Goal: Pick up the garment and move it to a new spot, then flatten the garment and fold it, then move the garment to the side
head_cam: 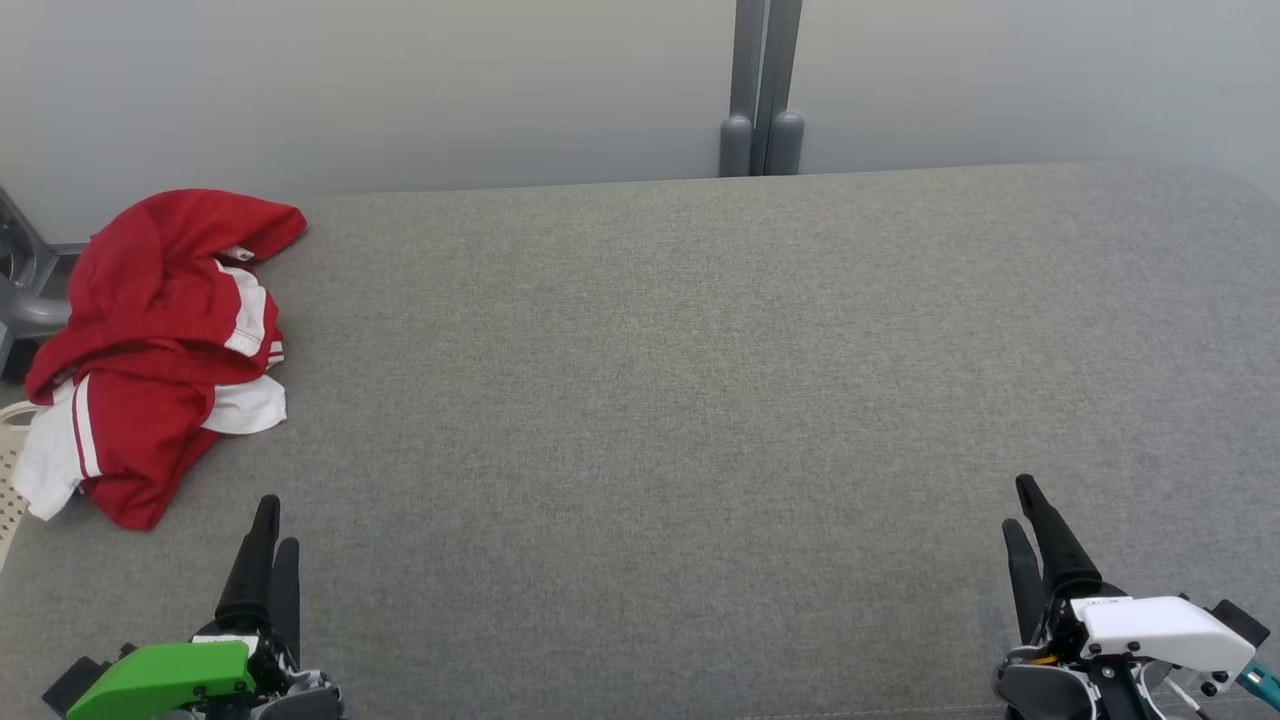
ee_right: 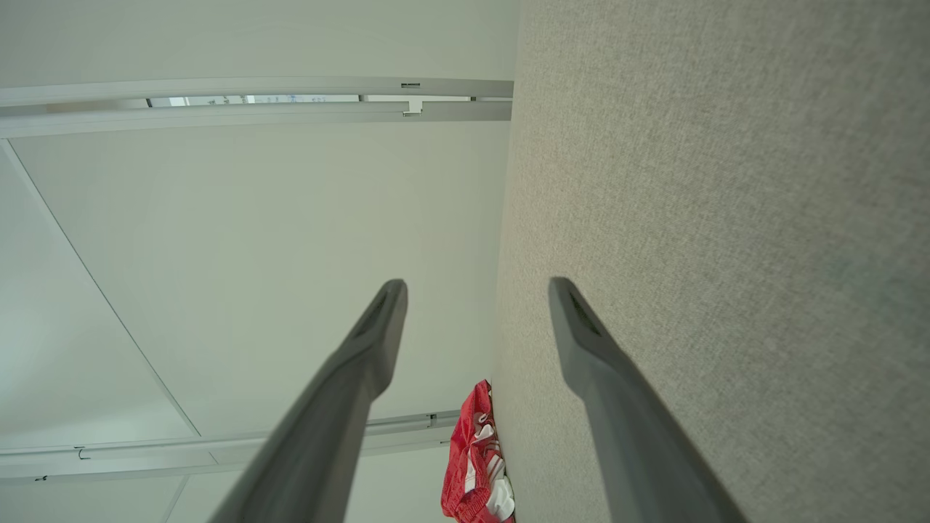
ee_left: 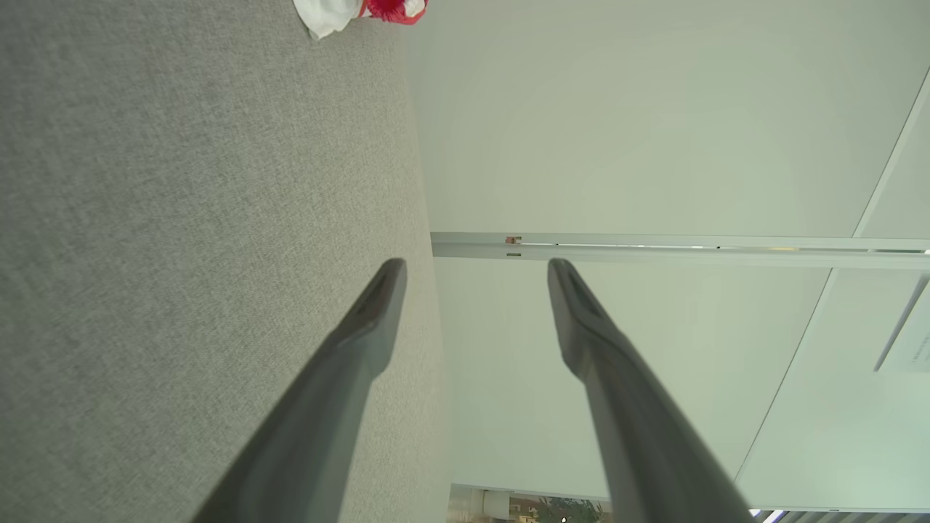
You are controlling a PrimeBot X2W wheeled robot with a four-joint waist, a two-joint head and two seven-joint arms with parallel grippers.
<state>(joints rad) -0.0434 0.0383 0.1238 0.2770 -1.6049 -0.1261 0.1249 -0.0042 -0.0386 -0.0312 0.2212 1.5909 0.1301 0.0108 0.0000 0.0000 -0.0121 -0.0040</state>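
- The garment (head_cam: 160, 350), red with white panels and stripes, lies crumpled in a heap at the upper left of the head view, on the far left part of the grey fabric-covered table (head_cam: 650, 400). Its white hem reaches the table's left edge, beside a pale lattice basket (head_cam: 8, 470).
- The left pincer (head_cam: 277, 522) sits at the lower left of the frame, near the heap's lower edge but apart from it, fingers pointing up the frame. Its wrist view shows the two fingers spread apart with nothing between them.
- The right pincer (head_cam: 1018, 503) sits at the lower right, well apart from the garment, and is likewise spread and empty.
- Both sit low at the table's near edge, probably a ready pose that leaves the middle of the table free for spreading the cloth.
- The pick-up has not begun, and the left arm looks better placed to reach.
- Because the cloth is bunched, one pinch may catch several layers together.
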